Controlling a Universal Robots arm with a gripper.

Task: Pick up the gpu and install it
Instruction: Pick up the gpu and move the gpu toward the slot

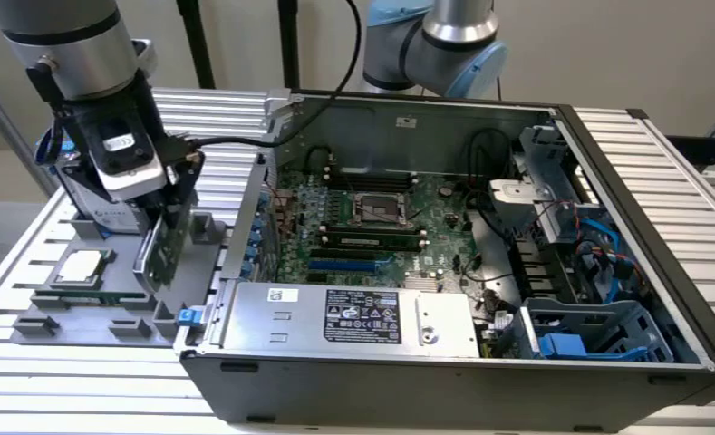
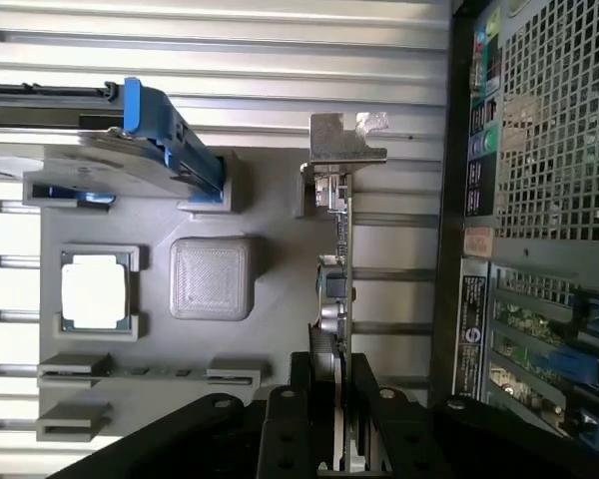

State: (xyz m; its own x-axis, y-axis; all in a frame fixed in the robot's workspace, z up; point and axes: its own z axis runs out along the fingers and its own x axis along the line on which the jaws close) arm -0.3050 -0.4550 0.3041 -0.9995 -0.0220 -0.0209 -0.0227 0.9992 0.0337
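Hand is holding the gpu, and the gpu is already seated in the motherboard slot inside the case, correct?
Not seated. The hand is holding the gpu, but the gpu is still above the gray tray outside the case, as the exterior view shows.

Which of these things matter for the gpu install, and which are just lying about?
For the job: gpu, gripper, open computer case.
Lying about: hard drive with blue rails, processor chip, memory stick, grey square block.
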